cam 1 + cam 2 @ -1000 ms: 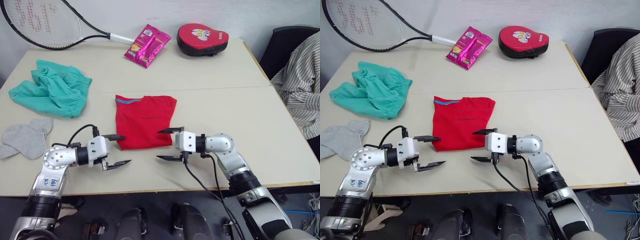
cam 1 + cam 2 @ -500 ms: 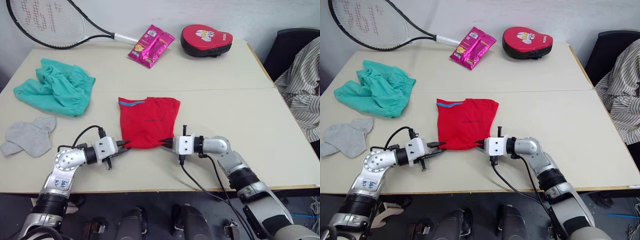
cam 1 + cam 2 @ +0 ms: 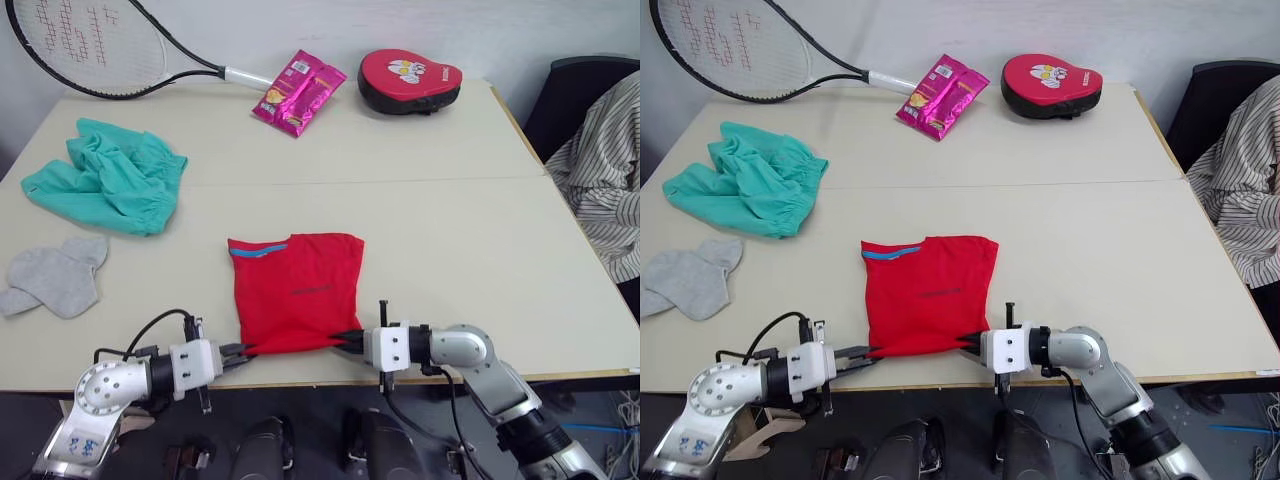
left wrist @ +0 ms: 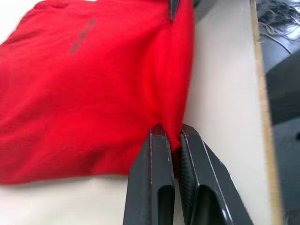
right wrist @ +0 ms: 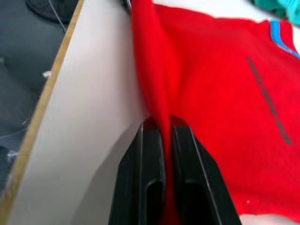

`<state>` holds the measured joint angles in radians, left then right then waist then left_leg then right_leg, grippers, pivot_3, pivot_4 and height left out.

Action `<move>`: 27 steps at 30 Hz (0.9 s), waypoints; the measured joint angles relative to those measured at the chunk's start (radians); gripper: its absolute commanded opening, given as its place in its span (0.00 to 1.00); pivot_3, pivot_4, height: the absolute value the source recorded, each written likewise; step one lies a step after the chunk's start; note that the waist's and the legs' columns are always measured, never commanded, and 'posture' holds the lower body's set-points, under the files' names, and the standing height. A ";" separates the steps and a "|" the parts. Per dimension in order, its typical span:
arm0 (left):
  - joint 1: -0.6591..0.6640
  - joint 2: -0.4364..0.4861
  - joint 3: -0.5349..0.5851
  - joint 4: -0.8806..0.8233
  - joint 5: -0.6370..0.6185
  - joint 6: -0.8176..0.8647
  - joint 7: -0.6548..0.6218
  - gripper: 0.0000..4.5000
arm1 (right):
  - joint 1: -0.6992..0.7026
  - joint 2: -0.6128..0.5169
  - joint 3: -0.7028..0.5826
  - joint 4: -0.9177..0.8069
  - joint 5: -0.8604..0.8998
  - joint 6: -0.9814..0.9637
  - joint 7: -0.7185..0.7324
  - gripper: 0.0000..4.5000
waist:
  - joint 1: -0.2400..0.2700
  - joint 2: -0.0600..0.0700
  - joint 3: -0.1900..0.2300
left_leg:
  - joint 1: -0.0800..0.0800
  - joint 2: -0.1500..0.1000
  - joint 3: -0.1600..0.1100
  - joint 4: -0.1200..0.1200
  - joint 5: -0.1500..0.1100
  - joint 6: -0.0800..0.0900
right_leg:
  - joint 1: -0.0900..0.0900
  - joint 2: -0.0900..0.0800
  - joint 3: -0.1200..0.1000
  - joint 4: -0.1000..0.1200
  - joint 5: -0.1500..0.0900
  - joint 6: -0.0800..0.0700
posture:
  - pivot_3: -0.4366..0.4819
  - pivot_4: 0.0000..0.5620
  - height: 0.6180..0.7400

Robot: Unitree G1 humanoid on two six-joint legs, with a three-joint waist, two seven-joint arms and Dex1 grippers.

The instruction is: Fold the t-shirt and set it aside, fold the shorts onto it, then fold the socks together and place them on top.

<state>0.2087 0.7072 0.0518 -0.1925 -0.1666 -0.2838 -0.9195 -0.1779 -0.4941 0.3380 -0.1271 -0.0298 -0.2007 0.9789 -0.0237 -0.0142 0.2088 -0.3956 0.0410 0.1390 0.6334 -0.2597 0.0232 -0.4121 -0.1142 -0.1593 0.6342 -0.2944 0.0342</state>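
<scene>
On the pale worktop (image 3: 450, 230) I see a seam running left to right across its middle, with a white wall behind the far edge. Near the left edge lie the socks (image 3: 52, 277), flat and overlapping, and beyond them the shorts (image 3: 105, 175) sit in a crumpled heap. At the far left corner a tennis racket (image 3: 75, 45) lies with its handle pointing toward the middle of the far edge, where a pink snack packet (image 3: 297, 90) rests. My left hand (image 3: 240, 353) sits at the near edge, its fingers (image 4: 161, 173) pressed together on the near left corner of the t-shirt (image 3: 295, 290). The shirt lies flat at the middle of the near half, blue neck trim toward the left, its near hem close to the worktop's near edge. My right hand (image 3: 345, 340) pinches the shirt's near right corner, fingers (image 5: 150, 173) closed on a raised ridge of red fabric. A red padded pad (image 3: 408, 80) sits near the far right corner. The right half of the worktop is bare from the shirt to the right edge. Past that edge I see a person's striped sleeve (image 3: 600, 170) and a dark chair back (image 3: 575, 90).
</scene>
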 measured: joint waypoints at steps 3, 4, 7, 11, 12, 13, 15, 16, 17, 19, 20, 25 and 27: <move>0.037 0.009 0.008 -0.035 -0.031 0.038 -0.005 0.06 | 0.035 -0.020 0.005 -0.059 0.047 0.062 0.022 0.31 | 0.000 0.000 0.000 | 0.000 0.000 0.000 0.000 0.000 0.000 | 0.000 0.000 0.000 -0.001 0.000 0.000 | 0.48 0.27 1.00; 0.041 0.012 0.008 -0.040 -0.040 0.049 -0.008 0.13 | 0.038 -0.028 0.007 -0.069 0.055 0.073 0.030 0.37 | 0.000 0.000 0.000 | 0.000 0.000 0.000 0.000 0.000 0.000 | 0.000 0.000 0.000 -0.002 0.000 0.000 | 0.48 0.27 1.00; 0.057 0.014 0.033 -0.085 -0.093 0.096 -0.009 0.31 | 0.041 -0.045 0.004 -0.107 0.107 0.102 0.050 0.60 | -0.001 0.000 0.000 | -0.001 0.000 0.000 0.000 0.000 0.000 | 0.000 0.000 0.000 -0.003 0.000 0.000 | 0.48 0.27 1.00; 0.075 0.052 0.160 -0.176 -0.315 0.264 -0.022 0.31 | 0.020 -0.078 -0.056 -0.173 0.311 0.231 0.120 0.60 | 0.000 0.000 0.000 | -0.001 0.001 0.000 0.000 0.000 0.000 | 0.000 0.001 0.000 -0.004 0.000 0.000 | 0.48 0.27 1.00; 0.083 0.078 0.199 -0.197 -0.386 0.323 -0.038 0.31 | -0.003 -0.086 -0.083 -0.193 0.402 0.303 0.137 0.60 | -0.002 0.000 0.000 | -0.001 0.001 0.000 -0.001 0.000 0.000 | 0.000 0.001 0.000 -0.004 0.000 0.000 | 0.48 0.27 1.00; 0.084 0.100 0.226 -0.206 -0.441 0.370 -0.052 0.27 | -0.032 -0.083 -0.109 -0.209 0.476 0.372 0.136 0.55 | -0.004 0.000 0.000 | -0.001 0.001 0.000 0.000 0.000 0.001 | 0.000 0.001 0.000 -0.004 0.000 0.000 | 0.48 0.27 1.00; 0.081 0.118 0.266 -0.231 -0.525 0.443 -0.066 0.18 | -0.090 -0.067 -0.147 -0.231 0.583 0.474 0.116 0.47 | -0.004 0.000 0.000 | 0.000 0.001 0.000 -0.001 0.000 0.000 | 0.000 0.001 0.000 -0.004 0.000 0.000 | 0.48 0.27 1.00; 0.073 0.120 0.272 -0.233 -0.554 0.477 -0.066 0.12 | -0.125 -0.049 -0.152 -0.231 0.612 0.513 0.101 0.40 | -0.003 0.000 0.000 | 0.000 0.001 0.000 -0.001 0.000 0.000 | 0.000 0.001 0.000 -0.004 0.000 0.000 | 0.48 0.27 1.00; 0.059 0.118 0.271 -0.232 -0.562 0.496 -0.064 0.05 | -0.149 -0.032 -0.149 -0.230 0.623 0.534 0.092 0.33 | -0.002 0.000 0.000 | 0.000 0.001 0.000 -0.001 0.000 0.000 | 0.000 0.001 0.000 -0.004 0.000 0.000 | 0.48 0.27 1.00; -0.008 0.086 0.236 -0.218 -0.528 0.498 -0.042 0.00 | -0.195 0.010 -0.122 -0.197 0.587 0.528 0.075 0.18 | 0.003 0.000 0.000 | 0.000 0.001 0.000 -0.001 0.000 0.000 | 0.000 0.002 0.000 -0.004 0.000 0.000 | 0.48 0.27 1.00; -0.054 0.059 0.194 -0.203 -0.486 0.486 -0.025 0.00 | -0.222 0.038 -0.088 -0.158 0.541 0.510 0.064 0.11 | 0.007 0.000 0.000 | -0.001 0.000 0.001 -0.001 0.000 0.000 | 0.000 0.002 0.000 -0.004 0.001 0.000 | 0.48 0.27 1.00; -0.171 -0.083 0.004 -0.096 -0.258 0.440 0.096 0.00 | -0.249 0.132 0.074 0.097 0.279 0.290 0.029 0.01 | 0.019 -0.002 -0.002 | -0.004 -0.001 0.004 0.000 0.002 0.006 | -0.002 0.002 0.000 -0.006 0.002 0.003 | 0.48 0.27 1.00; -0.179 -0.113 -0.049 -0.049 -0.182 0.431 0.134 0.00 | -0.249 0.170 0.095 0.217 0.208 0.221 -0.002 0.01 | 0.019 -0.002 -0.002 | -0.008 -0.001 0.005 0.001 0.003 0.005 | -0.005 0.002 0.001 -0.006 0.003 0.003 | 0.48 0.27 1.00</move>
<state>0.0300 0.5944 0.0031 -0.2417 -0.3488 0.1467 -0.7859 -0.4268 -0.3245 0.4326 0.0900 0.1782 0.0203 0.9772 -0.0048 -0.0160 0.2072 -0.4033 0.0401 0.1440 0.6344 -0.2570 0.0281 -0.4166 -0.1125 -0.1586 0.6281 -0.2918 0.0373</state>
